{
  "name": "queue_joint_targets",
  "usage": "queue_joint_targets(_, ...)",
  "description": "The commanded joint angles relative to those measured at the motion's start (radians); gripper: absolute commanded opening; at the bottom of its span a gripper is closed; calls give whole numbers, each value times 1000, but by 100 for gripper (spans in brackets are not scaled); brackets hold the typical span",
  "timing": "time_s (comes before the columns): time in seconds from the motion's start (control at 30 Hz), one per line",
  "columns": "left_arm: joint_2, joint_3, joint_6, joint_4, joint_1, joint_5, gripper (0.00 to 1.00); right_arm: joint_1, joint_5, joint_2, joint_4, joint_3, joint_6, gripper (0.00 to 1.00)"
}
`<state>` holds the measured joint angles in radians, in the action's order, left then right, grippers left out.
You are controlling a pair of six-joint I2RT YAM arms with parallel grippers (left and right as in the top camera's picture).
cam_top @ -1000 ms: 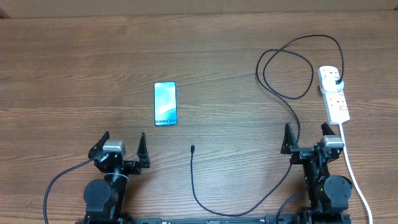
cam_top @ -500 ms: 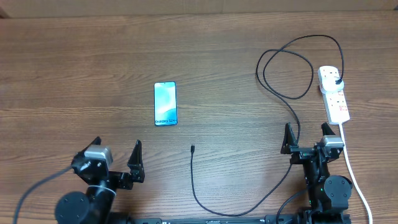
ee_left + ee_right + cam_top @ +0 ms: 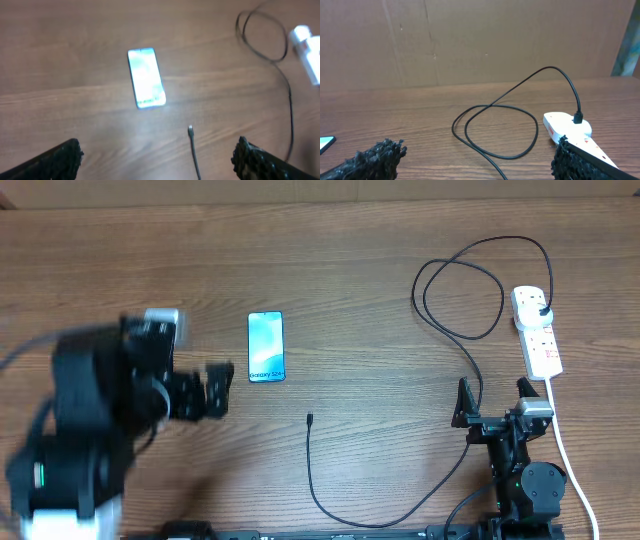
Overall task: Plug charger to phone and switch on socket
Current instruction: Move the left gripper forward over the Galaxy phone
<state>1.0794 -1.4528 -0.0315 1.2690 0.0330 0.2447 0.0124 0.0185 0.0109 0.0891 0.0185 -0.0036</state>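
The phone lies flat left of the table's middle, its light blue screen up. The charger is a thin black cable with its free connector tip below and right of the phone. It loops right, and its black plug sits in the white socket at far right. My left arm is blurred, raised left of the phone. The left gripper is open above the table, with the phone and the connector tip ahead of it. The right gripper is open and empty, just below the socket.
A thicker white cord runs from the socket down the right edge, past the right arm's base. The black cable forms a wide loop at the back right and a long bend along the front edge. A brown cardboard wall stands behind the table.
My left arm has lifted off its rest at the front left and swung up and forward beside the phone, blurred with motion. The right arm, phone and cable have not moved.
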Motion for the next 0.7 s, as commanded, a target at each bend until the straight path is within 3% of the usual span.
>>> queue_joint_targets(0.0, 163, -125, 43, 80, 0, 19, 100, -5, -5, -8, -6, -11, -5, 100)
queue_joint_targets(0.27, 489, -179, -60, 145, 0, 19, 100, -5, -5, -8, -6, -11, -5, 100)
queue_joint_targets(0.3, 525, -179, -62, 150, 0, 19, 48, -5, -5, -8, -6, -11, -5, 100)
queue_joint_targets(0.33, 565, -179, -62, 159, 0, 18, 4, -5, -5, -8, -6, -11, -5, 100)
queue_joint_targets(0.67, 787, -179, -81, 169, 21, 12, 4, -5, -5, -8, -6, -11, -5, 100)
